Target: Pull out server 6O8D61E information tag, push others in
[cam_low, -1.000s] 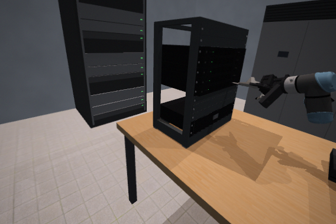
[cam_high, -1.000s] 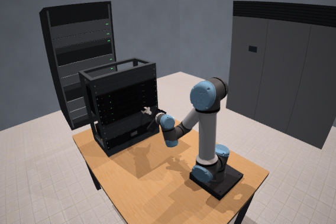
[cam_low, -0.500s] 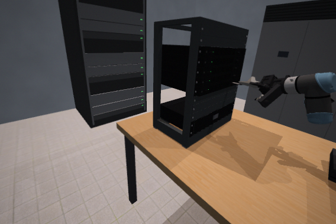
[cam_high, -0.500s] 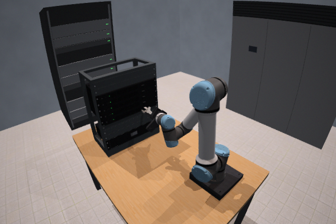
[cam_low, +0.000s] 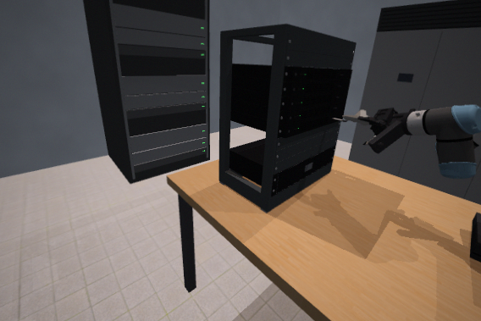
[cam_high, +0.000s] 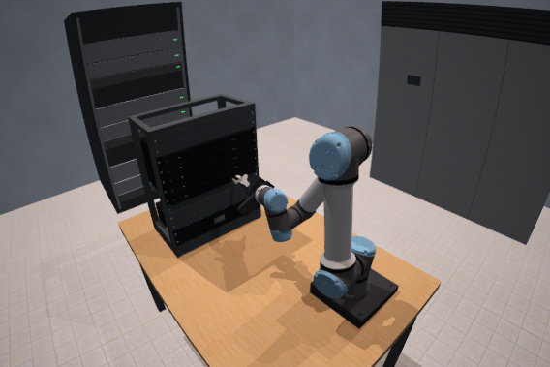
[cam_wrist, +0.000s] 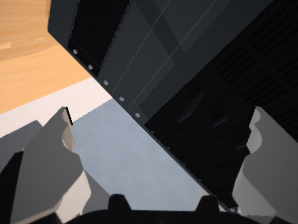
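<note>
The black open-frame rack (cam_high: 205,130) (cam_low: 278,66) (cam_wrist: 150,65) stands upright on the table. A stack of several black servers (cam_high: 208,168) (cam_low: 317,97) fills its middle, with small green lights at the left. In the wrist view small dark tabs show on the server fronts; the tab (cam_wrist: 191,107) nearest the grey panels looks longest. No service tag text is readable, and I cannot tell how far any tab is out. My gripper (cam_high: 238,179) (cam_low: 349,117) (cam_wrist: 158,108) is open and empty, in front of the right part of the lower servers, its fingers straddling the rack's right edge in the wrist view.
The wooden table (cam_high: 208,303) (cam_low: 305,252) carries the rack and the arm's base (cam_high: 358,303). Blank grey panels (cam_low: 305,144) and a lower black unit (cam_low: 292,176) sit below the servers. A tall server cabinet (cam_high: 128,114) (cam_low: 161,87) and a large grey cabinet (cam_high: 445,114) stand behind.
</note>
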{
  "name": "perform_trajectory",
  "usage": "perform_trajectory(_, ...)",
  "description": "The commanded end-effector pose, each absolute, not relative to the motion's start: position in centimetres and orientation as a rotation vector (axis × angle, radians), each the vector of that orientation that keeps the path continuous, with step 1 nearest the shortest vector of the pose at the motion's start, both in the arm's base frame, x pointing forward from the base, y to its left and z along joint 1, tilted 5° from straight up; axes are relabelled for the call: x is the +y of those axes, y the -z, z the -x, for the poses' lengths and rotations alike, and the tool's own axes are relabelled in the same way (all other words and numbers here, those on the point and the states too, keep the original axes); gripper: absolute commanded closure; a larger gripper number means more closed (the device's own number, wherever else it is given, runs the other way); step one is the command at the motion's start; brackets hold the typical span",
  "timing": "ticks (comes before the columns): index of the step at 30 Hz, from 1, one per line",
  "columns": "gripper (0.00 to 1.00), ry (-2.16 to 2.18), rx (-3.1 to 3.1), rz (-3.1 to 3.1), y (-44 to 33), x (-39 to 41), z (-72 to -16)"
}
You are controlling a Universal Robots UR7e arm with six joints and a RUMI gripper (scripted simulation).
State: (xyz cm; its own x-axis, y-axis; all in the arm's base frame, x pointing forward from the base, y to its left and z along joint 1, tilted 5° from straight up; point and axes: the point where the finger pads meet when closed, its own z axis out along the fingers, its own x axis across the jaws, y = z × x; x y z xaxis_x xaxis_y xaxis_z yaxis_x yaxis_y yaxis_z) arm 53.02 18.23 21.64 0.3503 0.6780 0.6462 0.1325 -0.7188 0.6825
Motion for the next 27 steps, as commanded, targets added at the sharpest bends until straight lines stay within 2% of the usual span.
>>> perform_trajectory(1, 0.00, -1.388, 0.675, -2.111, -21.69, 18.26, -53.06)
perform_trajectory(27, 0.00, -1.481, 0.542, -2.192, -21.72, 18.38, -53.20)
